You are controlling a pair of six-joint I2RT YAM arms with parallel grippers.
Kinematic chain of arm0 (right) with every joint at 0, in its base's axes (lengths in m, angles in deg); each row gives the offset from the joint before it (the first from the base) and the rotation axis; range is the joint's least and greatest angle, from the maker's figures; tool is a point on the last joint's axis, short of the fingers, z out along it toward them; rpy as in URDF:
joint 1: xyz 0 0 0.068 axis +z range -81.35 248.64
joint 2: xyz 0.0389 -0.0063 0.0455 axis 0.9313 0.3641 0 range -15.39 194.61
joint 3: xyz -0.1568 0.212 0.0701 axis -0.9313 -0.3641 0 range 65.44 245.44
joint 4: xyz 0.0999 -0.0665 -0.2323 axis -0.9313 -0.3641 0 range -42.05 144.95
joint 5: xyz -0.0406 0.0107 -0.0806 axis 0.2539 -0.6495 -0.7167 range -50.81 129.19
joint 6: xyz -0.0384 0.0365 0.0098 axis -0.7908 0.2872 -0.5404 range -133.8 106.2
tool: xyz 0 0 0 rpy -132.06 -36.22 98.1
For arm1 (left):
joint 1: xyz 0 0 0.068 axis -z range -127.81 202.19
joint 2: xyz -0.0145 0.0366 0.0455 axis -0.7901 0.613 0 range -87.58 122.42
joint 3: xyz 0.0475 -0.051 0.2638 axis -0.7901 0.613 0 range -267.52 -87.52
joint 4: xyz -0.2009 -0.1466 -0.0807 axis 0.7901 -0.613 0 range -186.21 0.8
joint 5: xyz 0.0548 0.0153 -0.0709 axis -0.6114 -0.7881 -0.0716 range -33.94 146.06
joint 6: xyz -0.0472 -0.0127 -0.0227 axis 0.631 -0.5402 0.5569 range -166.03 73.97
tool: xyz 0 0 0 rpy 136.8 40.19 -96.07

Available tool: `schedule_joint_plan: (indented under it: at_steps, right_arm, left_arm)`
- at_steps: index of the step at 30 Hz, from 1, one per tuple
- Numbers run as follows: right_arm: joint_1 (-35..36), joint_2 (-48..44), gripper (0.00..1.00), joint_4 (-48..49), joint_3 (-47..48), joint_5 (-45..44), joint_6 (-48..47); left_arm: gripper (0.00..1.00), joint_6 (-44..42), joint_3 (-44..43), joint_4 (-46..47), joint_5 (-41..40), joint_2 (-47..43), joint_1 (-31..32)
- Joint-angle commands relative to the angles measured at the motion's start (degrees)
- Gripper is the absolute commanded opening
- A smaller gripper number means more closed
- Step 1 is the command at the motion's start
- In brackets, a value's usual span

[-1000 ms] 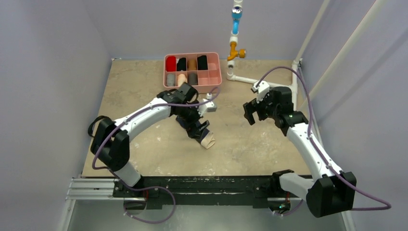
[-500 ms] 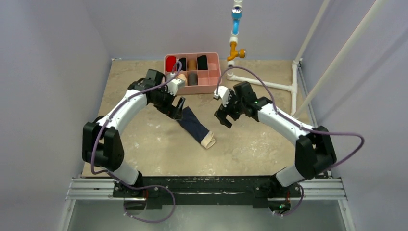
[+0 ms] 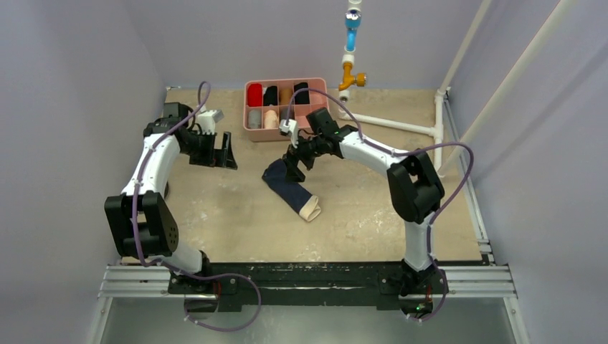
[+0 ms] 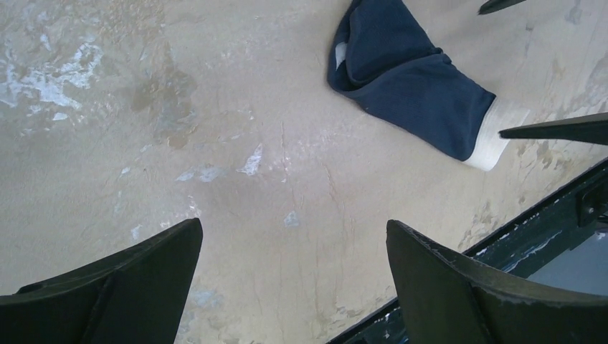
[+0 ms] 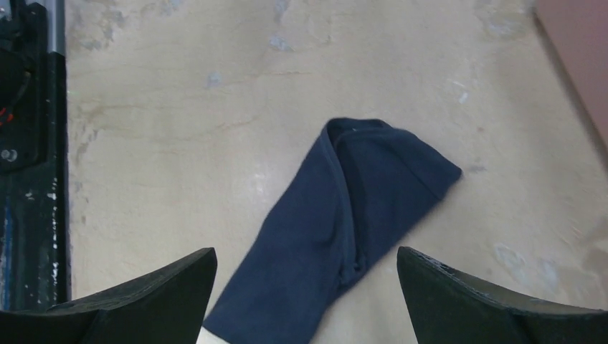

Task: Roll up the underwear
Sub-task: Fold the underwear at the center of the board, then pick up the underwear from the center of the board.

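The underwear [image 3: 287, 188] lies flat on the table as a long folded navy strip, its cream band [image 3: 310, 210] at the near end. My right gripper [image 3: 295, 162] hovers open over the strip's far end. In the right wrist view the navy cloth [image 5: 344, 222] runs between the spread fingers of the right gripper [image 5: 307, 251] without touching them. My left gripper [image 3: 224, 152] stands open well to the left of the garment with nothing in it. The left wrist view shows bare table under the left gripper [image 4: 294, 226] and the underwear [image 4: 409, 86] at the upper right.
A pink divided tray [image 3: 287, 82] holding several fabric rolls sits at the back, just behind the right gripper. A white pipe fixture [image 3: 387, 123] with a blue and orange valve stands at the back right. A black rail [image 3: 308, 276] runs along the near edge.
The left arm has swung left and back, away from the underwear it was over. The right arm has moved left across the table to the garment's far end. The underwear lies unchanged.
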Motion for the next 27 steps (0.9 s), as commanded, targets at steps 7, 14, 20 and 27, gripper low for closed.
schedule_joint_plan:
  at_steps: [7, 14, 20, 27]
  right_arm:
    - [1.89, 12.27, 0.97, 3.34, 9.71, 12.37, 11.06]
    - [1.78, 15.07, 0.96, 4.44, 10.01, 8.39, 14.5]
    - [-0.43, 10.46, 0.96, 7.87, 2.85, -0.23, 18.16]
    - [-6.5, -0.63, 0.97, 11.0, -11.16, -3.83, 19.25]
  left_arm:
    - [1.0, 1.01, 0.24, -0.76, 4.93, -3.14, -1.71]
    - [1.0, 1.08, 0.29, -0.44, 5.56, -2.8, -1.69]
    - [1.0, 1.1, 0.36, -0.37, 5.72, -3.21, -1.71]
    - [1.0, 0.6, 0.37, -0.6, 5.38, -3.4, -1.72]
